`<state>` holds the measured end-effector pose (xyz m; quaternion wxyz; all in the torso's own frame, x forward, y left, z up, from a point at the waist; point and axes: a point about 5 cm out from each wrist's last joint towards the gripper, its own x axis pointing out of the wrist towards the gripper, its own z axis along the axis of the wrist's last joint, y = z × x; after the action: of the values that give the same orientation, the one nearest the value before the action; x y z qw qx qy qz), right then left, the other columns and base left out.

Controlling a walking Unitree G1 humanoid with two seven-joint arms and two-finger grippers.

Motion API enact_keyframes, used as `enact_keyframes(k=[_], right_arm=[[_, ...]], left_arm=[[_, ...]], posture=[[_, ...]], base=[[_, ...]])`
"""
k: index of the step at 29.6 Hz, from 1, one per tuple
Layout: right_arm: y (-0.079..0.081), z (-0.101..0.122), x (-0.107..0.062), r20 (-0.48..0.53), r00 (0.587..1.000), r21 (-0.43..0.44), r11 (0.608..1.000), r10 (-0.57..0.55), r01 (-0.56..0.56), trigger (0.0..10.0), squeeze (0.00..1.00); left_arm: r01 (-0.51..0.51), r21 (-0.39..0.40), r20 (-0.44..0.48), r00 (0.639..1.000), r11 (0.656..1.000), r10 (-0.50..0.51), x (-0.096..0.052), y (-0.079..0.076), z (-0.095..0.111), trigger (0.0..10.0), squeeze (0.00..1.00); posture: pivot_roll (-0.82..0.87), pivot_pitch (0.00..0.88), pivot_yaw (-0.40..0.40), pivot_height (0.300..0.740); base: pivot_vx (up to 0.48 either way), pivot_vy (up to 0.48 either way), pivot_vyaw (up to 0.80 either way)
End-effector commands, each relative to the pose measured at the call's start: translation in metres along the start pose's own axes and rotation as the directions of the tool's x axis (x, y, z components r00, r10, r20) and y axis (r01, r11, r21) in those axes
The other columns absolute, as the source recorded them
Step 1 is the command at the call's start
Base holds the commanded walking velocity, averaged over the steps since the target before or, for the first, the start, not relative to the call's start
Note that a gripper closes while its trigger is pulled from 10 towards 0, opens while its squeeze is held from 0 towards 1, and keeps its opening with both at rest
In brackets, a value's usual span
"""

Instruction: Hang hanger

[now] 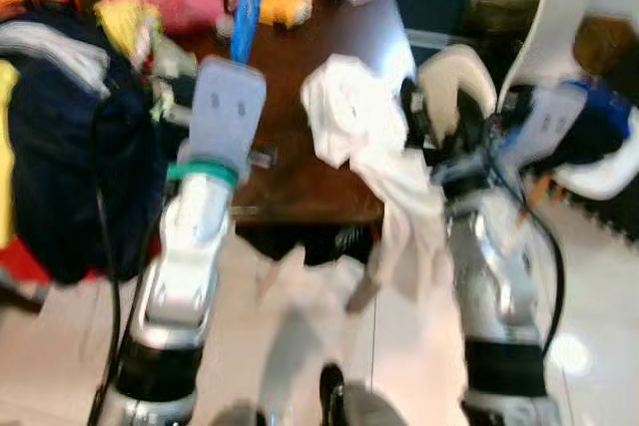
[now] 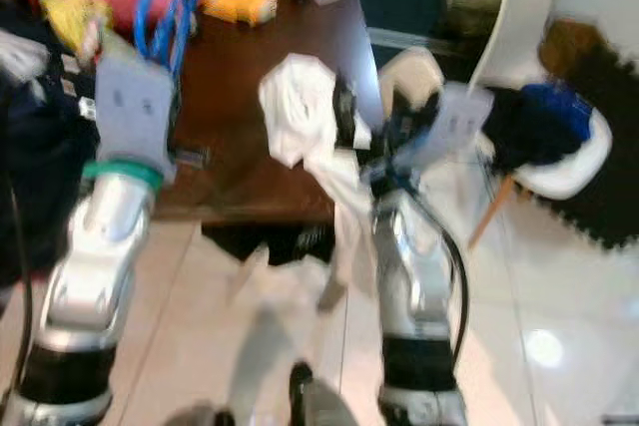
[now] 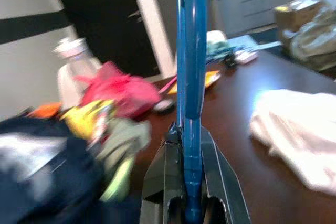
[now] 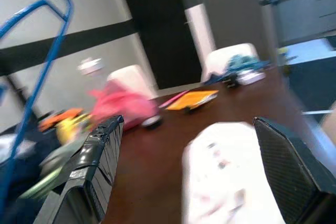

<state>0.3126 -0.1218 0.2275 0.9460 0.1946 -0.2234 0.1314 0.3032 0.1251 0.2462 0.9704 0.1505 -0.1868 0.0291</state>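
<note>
Risk: views are blurred, robot likely in motion. The blue hanger (image 3: 190,66) is pinched only at its lower bar and stands tall above the left pincer (image 3: 191,182); a swing could pivot it in the grip or snag it on the clothes pile (image 1: 60,137) just beside. The white cloth (image 1: 364,137) drapes off the table (image 1: 300,77) edge against the right arm and may get dragged.

Left pincer: pressed onto the hanger bar. Right pincer (image 4: 199,166): spread wide, holding nothing, cloth ahead of it.
</note>
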Motion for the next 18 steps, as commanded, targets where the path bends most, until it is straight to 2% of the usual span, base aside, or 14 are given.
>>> enact_keyframes(k=[1, 18], right_arm=[[-0.0061, -0.0001, -0.0021, -0.001, 1.000, -0.016, 1.000, -0.025, 0.025, 10.0, 0.00], [-0.0088, -0.0009, -0.0036, -0.004, 0.999, -0.022, 0.999, -0.037, 0.037, 10.0, 0.00]], left_arm=[[0.015, -0.009, -0.003, 1.000, 1.000, -0.015, -0.0017, -0.0036, -0.0015, 10.0, 0.00], [0.024, -0.006, -0.007, 1.000, 1.000, -0.025, -0.0016, -0.0047, -0.0038, 10.0, 0.00]], posture=[[0.04, 0.061, 0.032, 0.740], [0.04, 0.063, 0.038, 0.740]], base=[[-0.439, 0.000, 0.00], [-0.440, 0.000, 0.00]])
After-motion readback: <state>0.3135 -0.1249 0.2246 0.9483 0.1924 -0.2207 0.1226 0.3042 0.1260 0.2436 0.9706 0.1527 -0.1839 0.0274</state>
